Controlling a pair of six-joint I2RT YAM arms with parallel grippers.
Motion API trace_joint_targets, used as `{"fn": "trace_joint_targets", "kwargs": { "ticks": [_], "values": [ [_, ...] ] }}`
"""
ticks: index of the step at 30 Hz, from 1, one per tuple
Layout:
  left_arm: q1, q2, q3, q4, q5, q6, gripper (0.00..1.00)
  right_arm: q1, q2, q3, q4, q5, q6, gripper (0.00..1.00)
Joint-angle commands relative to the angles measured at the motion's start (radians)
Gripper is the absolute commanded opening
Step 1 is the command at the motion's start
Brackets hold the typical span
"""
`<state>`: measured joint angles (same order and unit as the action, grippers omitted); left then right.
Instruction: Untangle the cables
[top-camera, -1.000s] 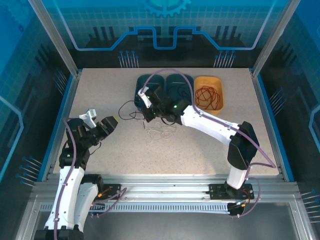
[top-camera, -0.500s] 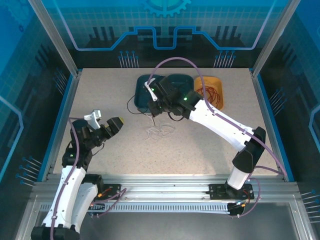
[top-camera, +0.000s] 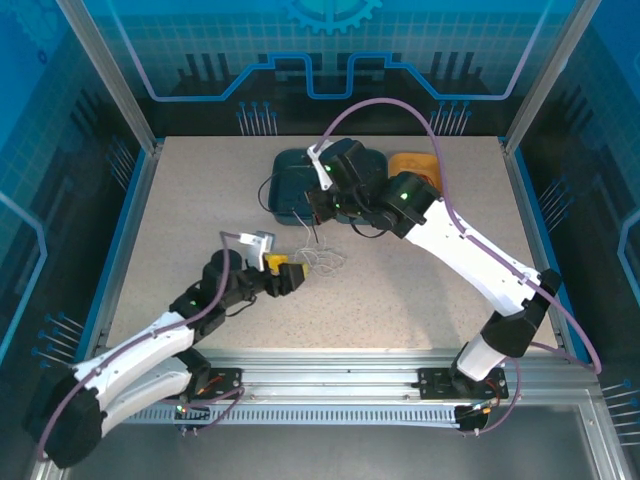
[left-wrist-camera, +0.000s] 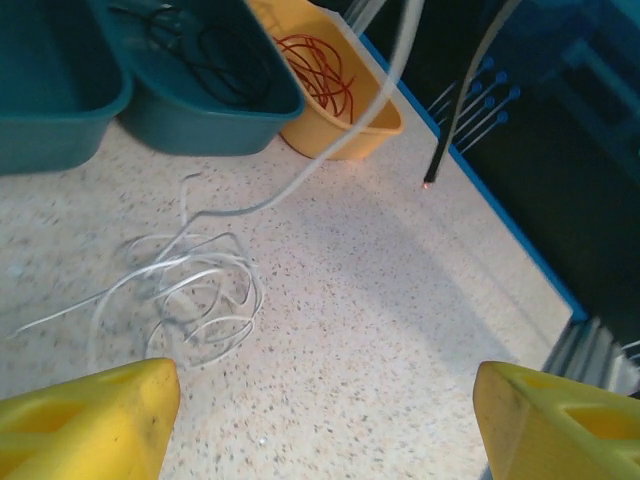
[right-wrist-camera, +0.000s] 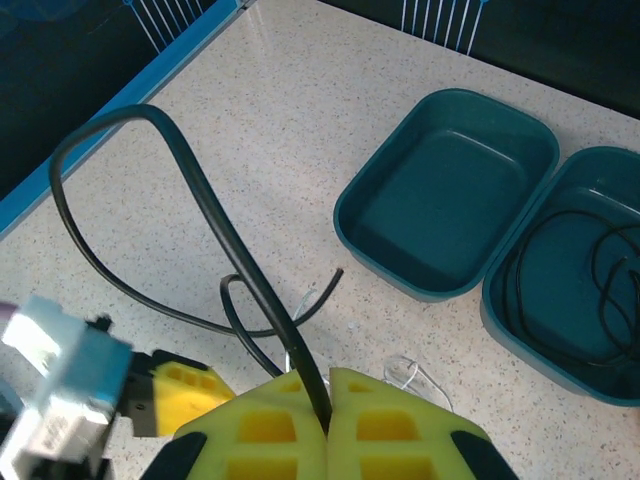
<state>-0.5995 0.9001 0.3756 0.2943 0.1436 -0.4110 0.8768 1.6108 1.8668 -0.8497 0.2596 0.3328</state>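
The cables are lying in separate places across the far half of the table (top-camera: 190, 210). The white cable (left-wrist-camera: 195, 290) is resting in loose coils on the bare tabletop, on the near side of two teal trays, and one pale strand is rising from the coils and running out of the top of the left wrist view.

The black cable (right-wrist-camera: 241, 262) is being pinched by the right gripper (right-wrist-camera: 328, 400), whose jaws are pressing together on it. From the grip it is arching up and out to the left in a wide loop above the table. A black end (left-wrist-camera: 440, 150) with a coppery tip is dangling in the air over the middle of the table. More black wire is lying coiled in the right teal tray (right-wrist-camera: 575, 195); I cannot tell whether it is joining the held length. The left teal tray (right-wrist-camera: 450, 185) is sitting just beside it.

The red cable (left-wrist-camera: 320, 70) is sitting bundled in the orange tray (left-wrist-camera: 375, 115), just right of the teal trays.

The left gripper (left-wrist-camera: 325, 400) is hovering low, just near and left of the white coils, its jaws standing wide apart.
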Motion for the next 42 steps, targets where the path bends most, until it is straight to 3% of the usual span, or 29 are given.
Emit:
{"fn": "trace_joint_targets", "kwargs": {
  "ticks": [1, 7, 12, 17, 22, 28, 38, 42],
  "values": [
    [-0.049, 0.090, -0.023, 0.250, -0.165, 0.169, 0.78, 0.008, -0.035, 0.016, -0.021, -0.012, 0.025, 0.00],
    [-0.053, 0.299, -0.011, 0.462, -0.204, 0.168, 0.75, 0.010, -0.059, 0.003, -0.012, -0.033, 0.034, 0.00],
    [-0.053, 0.419, 0.008, 0.572, -0.229, 0.074, 0.54, 0.009, -0.078, -0.008, -0.019, -0.021, 0.035, 0.00],
    [-0.054, 0.457, 0.018, 0.564, -0.193, 0.010, 0.30, 0.002, -0.096, -0.005, -0.048, 0.049, 0.019, 0.00],
    [-0.054, 0.442, -0.022, 0.502, -0.171, -0.045, 0.15, -0.016, -0.114, 0.037, -0.093, 0.142, -0.003, 0.00],
    [-0.064, 0.398, -0.090, 0.463, -0.130, -0.116, 0.15, -0.118, -0.152, 0.026, -0.089, 0.195, 0.003, 0.00],
    [-0.123, 0.358, -0.061, 0.336, -0.130, -0.136, 0.19, -0.353, -0.047, -0.043, -0.008, 0.020, 0.053, 0.00],
    [-0.125, 0.340, -0.037, 0.291, -0.129, -0.147, 0.30, -0.413, 0.052, -0.036, 0.035, -0.032, 0.077, 0.00]
  ]
}}
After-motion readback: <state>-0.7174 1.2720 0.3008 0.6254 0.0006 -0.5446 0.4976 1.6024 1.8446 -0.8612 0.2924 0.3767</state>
